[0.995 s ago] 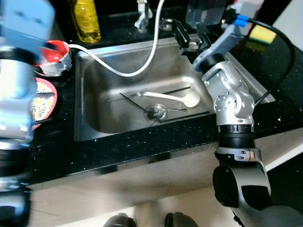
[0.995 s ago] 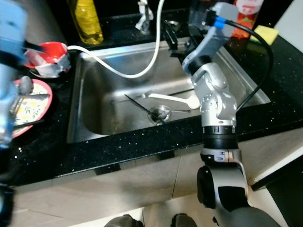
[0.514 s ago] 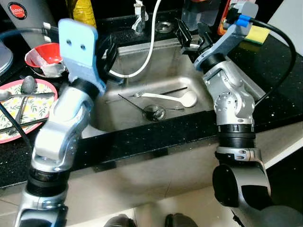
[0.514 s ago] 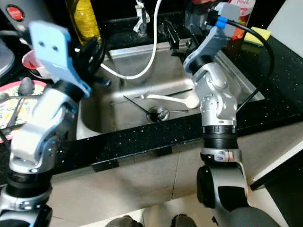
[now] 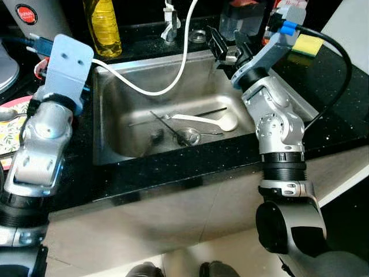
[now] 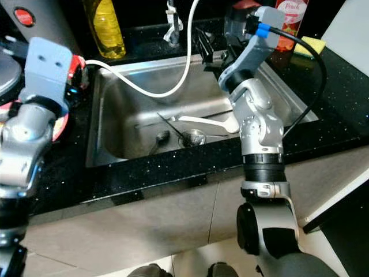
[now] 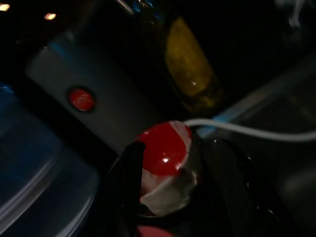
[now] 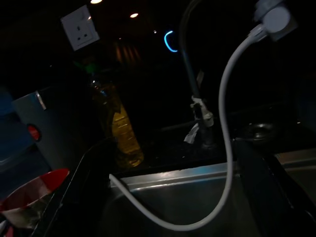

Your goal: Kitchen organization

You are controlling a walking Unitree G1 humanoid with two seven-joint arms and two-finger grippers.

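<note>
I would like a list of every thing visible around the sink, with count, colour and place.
sink: one, steel, set in the counter
counter: one, black
ladle: one, white, in the sink
hose: one, white, hanging into the sink
bottle: one, yellow, behind the sink
bowl: one, red and white, left of the sink
plate: one, patterned with a red rim, left counter
sponge: one, yellow, right counter
left gripper: near the bowl
right gripper: open, above the sink's back edge

White ladle (image 5: 214, 119), thin utensils (image 5: 167, 124) flat on sink (image 5: 115, 86) bottom near drain; red bowl (image 7: 165, 148) on counter left.
</note>
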